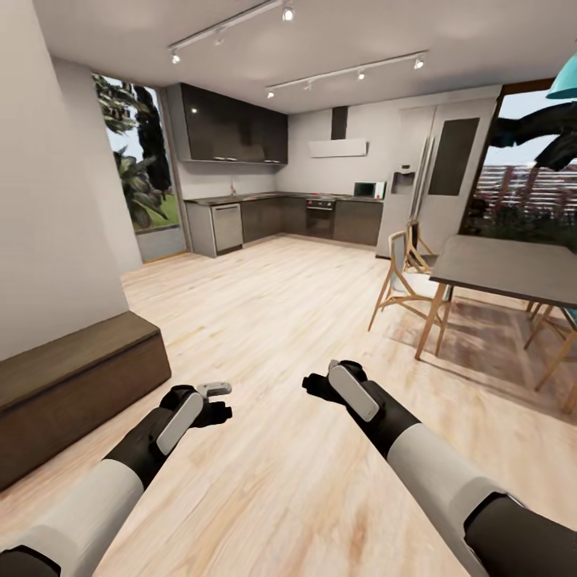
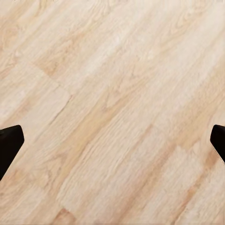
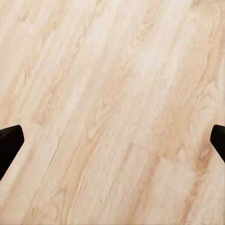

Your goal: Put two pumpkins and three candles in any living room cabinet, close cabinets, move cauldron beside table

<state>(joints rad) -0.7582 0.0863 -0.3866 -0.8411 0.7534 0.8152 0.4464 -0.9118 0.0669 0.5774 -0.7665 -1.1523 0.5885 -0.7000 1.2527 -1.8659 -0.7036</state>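
Both arms low over wood floor (image 1: 264, 320) | left gripper (image 2: 112, 140) and right gripper (image 3: 112, 140) spread wide, empty | cabinet (image 1: 72, 393) shut, along left wall | dining table (image 1: 513, 268) right | progress: nothing confirmed done.

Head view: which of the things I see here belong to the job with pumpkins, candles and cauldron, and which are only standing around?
Part of the job:
- cabinet, the low dark brown unit by the wall, shut
- left gripper and right gripper, both open and holding nothing

Just standing about:
- dining table
- wooden chair
- kitchen counter
- fridge
- microwave
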